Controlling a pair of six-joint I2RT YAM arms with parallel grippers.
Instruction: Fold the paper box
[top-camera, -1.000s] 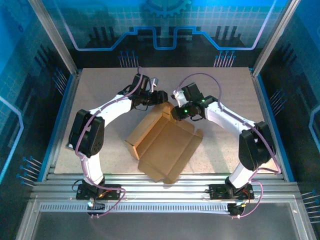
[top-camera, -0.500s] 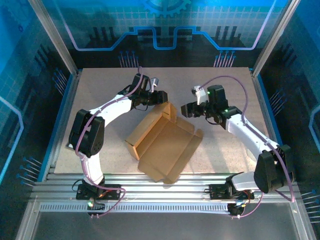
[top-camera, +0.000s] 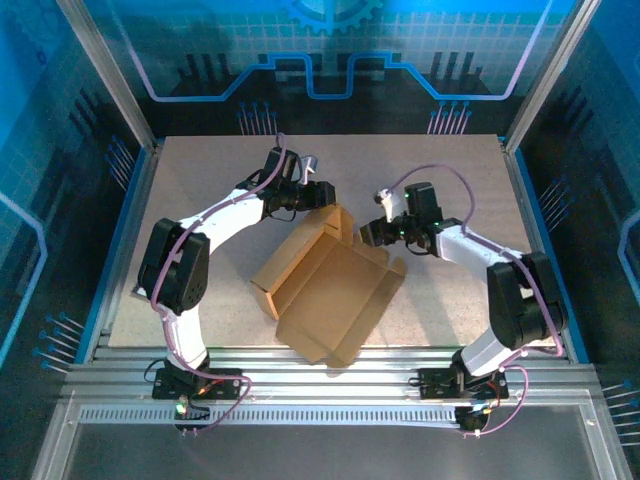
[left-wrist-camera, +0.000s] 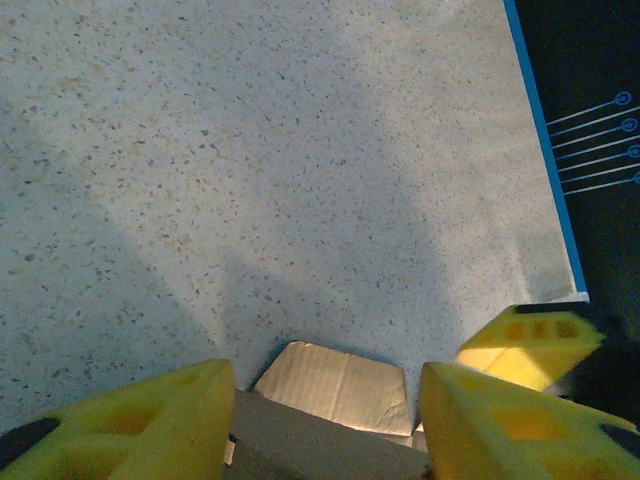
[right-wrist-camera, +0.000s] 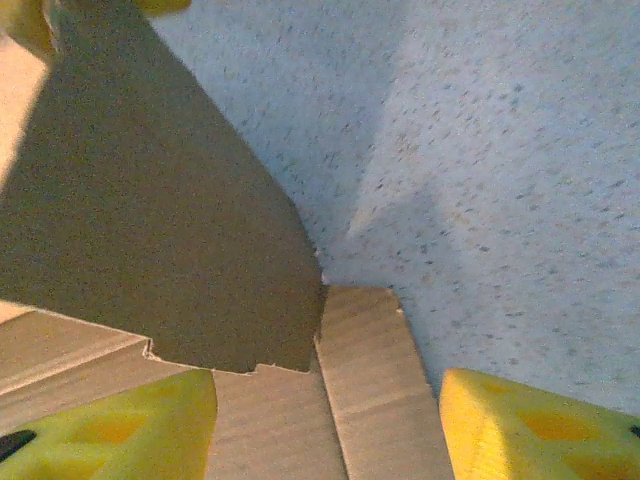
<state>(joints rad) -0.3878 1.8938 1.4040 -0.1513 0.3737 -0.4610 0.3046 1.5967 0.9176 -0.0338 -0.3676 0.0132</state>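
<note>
Left gripper (top-camera: 325, 196): at the box's far corner, jaws about half spread, straddling the far flap (left-wrist-camera: 340, 378), nothing clamped (as far as the wrist view tells). Paper box (top-camera: 335, 290): mid-table, skewed, some walls raised, near panel flat. My read: light, stiff corrugate, hinges only on creases, will skate on the smooth table (top-camera: 200, 180). Pinch flap edges, brace the base. Right gripper (top-camera: 368, 232): just right of that corner, jaws apart, empty. The grippers crowd each other there.

White arm links (top-camera: 225, 215), black joints (top-camera: 180, 270), lilac cables (top-camera: 440, 167); yellow gripper fingers (left-wrist-camera: 120, 420).
</note>
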